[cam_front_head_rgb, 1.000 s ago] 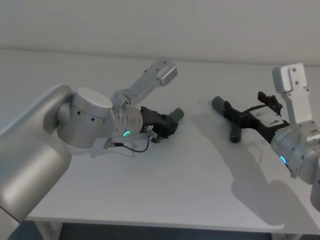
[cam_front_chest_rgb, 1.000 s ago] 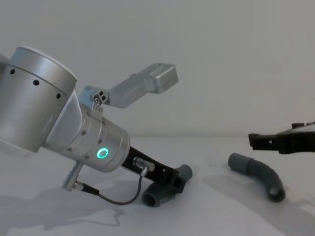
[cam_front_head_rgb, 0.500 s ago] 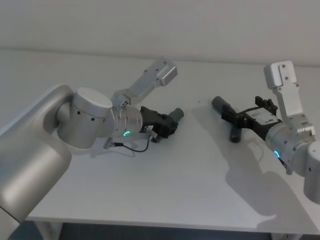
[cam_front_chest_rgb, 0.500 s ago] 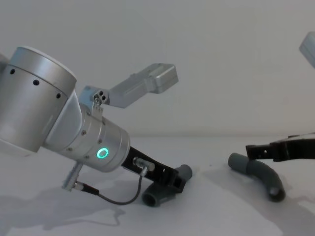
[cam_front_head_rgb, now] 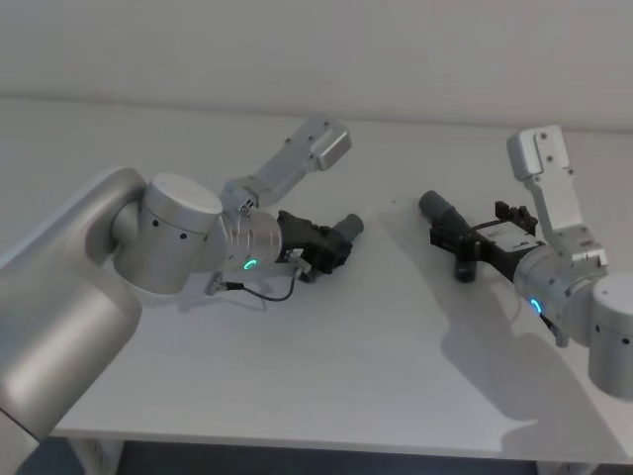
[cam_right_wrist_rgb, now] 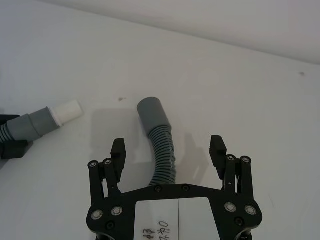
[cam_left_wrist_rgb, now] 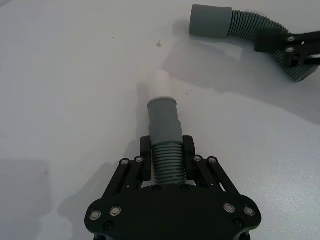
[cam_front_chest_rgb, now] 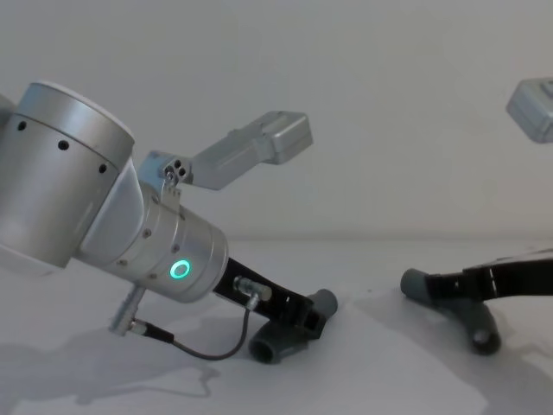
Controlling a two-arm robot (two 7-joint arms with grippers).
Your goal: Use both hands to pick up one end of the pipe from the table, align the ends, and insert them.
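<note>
Left wrist view gave the closest look at the left gripper. Its two black fingers were clamped on the ribbed stretch of the short pipe piece. That piece ran straight out from between the jaws to a smooth grey collar and a pale tip that nearly blended into the white table.

The right wrist view showed that tip more clearly, as a plain white stub. It also showed the right gripper with its jaws spread wide. The long piece ran up the gap between the two fingers and appeared to touch neither. Its ribbed hose passed under the palm, and its smooth, round, wider collar end lay out beyond the fingertips.

From the head view I could not make out that gap. The right gripper simply sat low over the curved piece, well apart from the left gripper.

The chest view, side-on, showed the bends. The short piece had one grey end poking forward past the left jaws and the other hanging down below them, at the tabletop. The long piece arched like an elbow, with the right gripper's dark fingers level with its upper part.

I counted two pipe pieces, both dark grey plastic with corrugated middles and smooth cuffs. There were two grippers, each matt black with small silver screws, and each had two fingers.
</note>
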